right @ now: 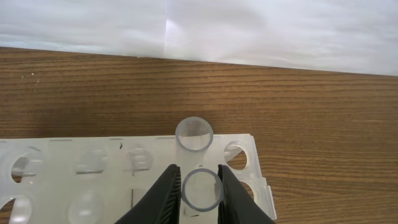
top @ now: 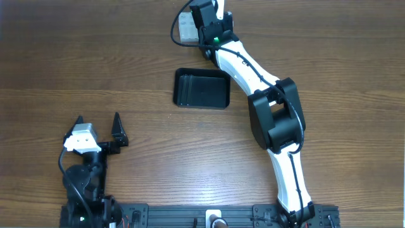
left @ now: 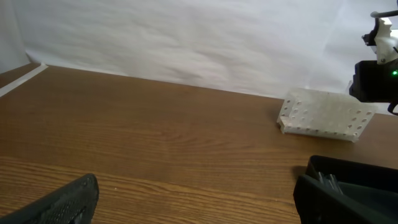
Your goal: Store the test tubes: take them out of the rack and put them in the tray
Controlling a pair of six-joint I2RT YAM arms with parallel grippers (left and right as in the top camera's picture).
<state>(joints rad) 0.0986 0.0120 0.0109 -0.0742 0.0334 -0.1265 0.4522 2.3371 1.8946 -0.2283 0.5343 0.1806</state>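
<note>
A: Where is the test tube [right: 201, 189]?
B: Upright in the clear rack [right: 93, 167], pinched by the right gripper [right: 199, 175].
A: The left gripper [top: 99, 125]?
B: Spread wide, holding nothing, well apart from the black tray [top: 201, 88].

Wooden table [top: 69, 69] bears a black tray [top: 201, 88] (clear rack [left: 326, 113] nearby).

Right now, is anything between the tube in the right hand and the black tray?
Nothing visible. The right hand grips a tube standing in the rack, with a second tube next to it; bare table shows between rack and tray.
</note>
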